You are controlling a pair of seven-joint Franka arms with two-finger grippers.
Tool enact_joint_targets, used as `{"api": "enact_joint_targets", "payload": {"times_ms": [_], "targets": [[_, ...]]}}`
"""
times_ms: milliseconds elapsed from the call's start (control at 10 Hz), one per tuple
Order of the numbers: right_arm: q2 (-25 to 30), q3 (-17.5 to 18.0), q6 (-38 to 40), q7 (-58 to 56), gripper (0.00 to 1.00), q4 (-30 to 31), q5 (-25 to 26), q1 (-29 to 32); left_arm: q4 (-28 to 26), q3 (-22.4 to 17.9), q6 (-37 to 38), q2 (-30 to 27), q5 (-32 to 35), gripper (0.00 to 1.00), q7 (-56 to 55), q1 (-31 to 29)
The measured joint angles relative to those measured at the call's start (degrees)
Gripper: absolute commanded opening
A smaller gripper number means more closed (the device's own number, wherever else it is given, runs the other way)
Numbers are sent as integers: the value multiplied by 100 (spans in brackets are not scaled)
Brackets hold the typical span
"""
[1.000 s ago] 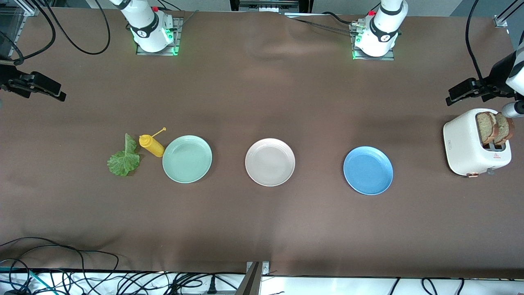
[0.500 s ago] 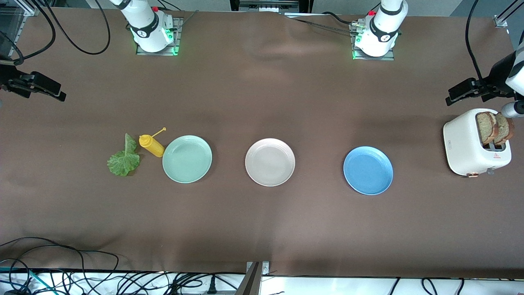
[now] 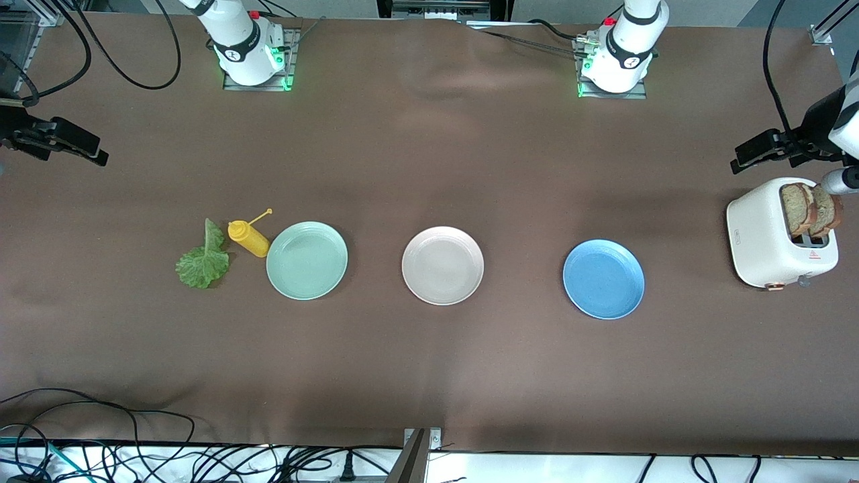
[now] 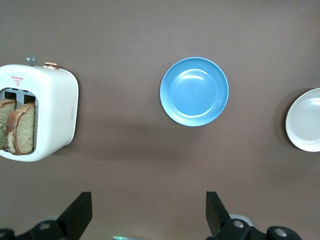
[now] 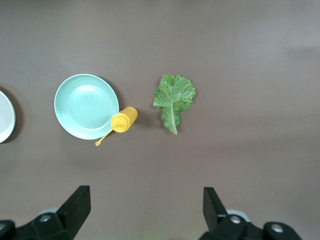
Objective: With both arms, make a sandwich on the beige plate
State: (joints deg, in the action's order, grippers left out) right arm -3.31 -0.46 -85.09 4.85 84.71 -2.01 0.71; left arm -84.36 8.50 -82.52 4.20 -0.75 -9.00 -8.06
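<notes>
Surface: a table (image 3: 429, 376) covered in matte brown cloth, faintly creased, with wide bare margins along every edge.
Beige plate: a round, shallow, pale beige plate (image 3: 443, 265) with a raised rim is set at the table's middle, nothing on it.
Neighbouring plates: a smooth mint-green round plate (image 3: 307, 259) lies toward the right arm's end, a blue round plate (image 3: 603, 279) toward the left arm's end; clear gaps separate all three.
Bread: two square brown wholegrain slices (image 3: 812, 209) stand upright in a glossy white toaster (image 3: 772, 235) at the left arm's edge.
Lettuce: a crinkled green leaf (image 3: 203, 258) lies flat beside a yellow plastic squeeze bottle (image 3: 248, 238), which touches the mint-green plate.
Left gripper (image 4: 148, 220): fingers apart, nothing held, raised over bare cloth between toaster and blue plate.
Right gripper (image 5: 146, 215): fingers apart, nothing held, raised over bare cloth near the leaf.
</notes>
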Motion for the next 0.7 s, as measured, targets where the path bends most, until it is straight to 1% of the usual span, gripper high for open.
{"api": "enact_joint_targets", "payload": {"times_ms": [700], "targets": [[1,0,6,1,100,0,0,0,-17,-14,74,49,0,100,0,-41]]}}
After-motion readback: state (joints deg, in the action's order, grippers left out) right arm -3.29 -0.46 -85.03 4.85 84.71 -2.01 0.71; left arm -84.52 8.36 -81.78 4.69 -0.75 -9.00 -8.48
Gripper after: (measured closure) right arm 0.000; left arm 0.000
